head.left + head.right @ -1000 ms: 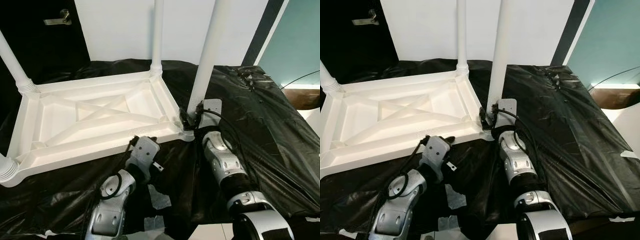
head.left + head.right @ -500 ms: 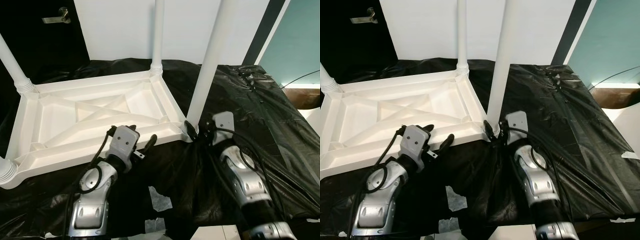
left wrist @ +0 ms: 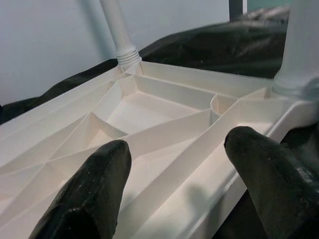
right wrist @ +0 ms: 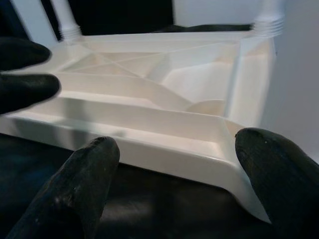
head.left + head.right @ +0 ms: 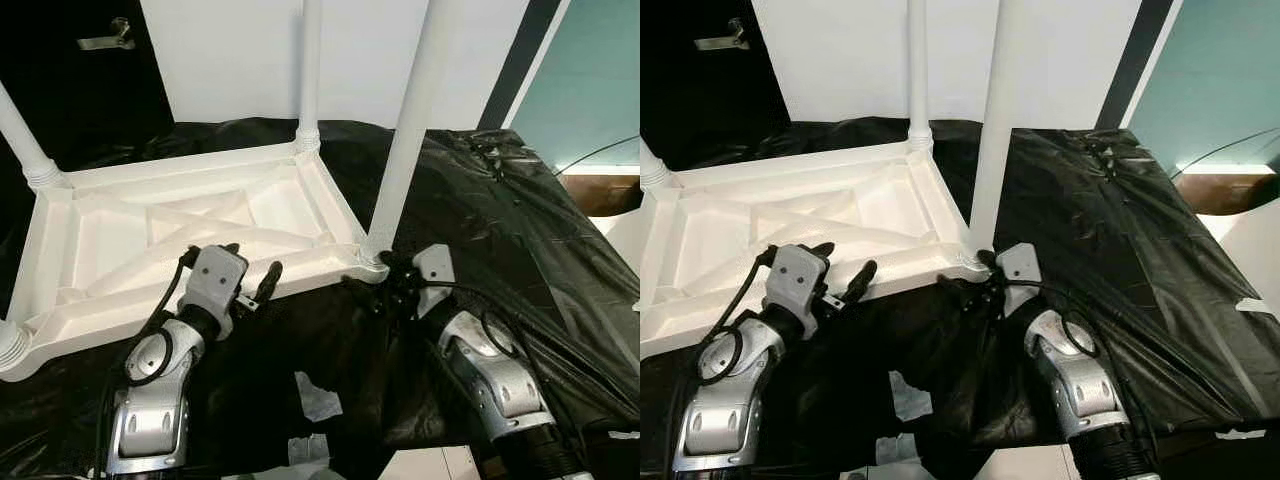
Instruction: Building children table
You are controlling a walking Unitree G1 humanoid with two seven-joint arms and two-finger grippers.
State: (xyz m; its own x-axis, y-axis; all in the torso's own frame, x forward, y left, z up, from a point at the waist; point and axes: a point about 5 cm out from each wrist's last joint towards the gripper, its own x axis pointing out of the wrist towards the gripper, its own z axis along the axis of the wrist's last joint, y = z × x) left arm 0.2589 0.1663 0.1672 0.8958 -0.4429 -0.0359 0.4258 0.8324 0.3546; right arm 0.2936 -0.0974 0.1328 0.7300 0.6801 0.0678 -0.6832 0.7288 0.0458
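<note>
Left eye view: unmarked white table [image 5: 190, 225]

White table [image 5: 180, 225] on black sheet [image 5: 500, 210]

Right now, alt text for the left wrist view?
The left gripper, fingers spread open, hovers over the near rim of an upside-down white plastic table top, looking into its ribbed underside. Two white legs stand screwed into corners of the table top, and black plastic sheeting lies behind it below a pale wall.
</note>
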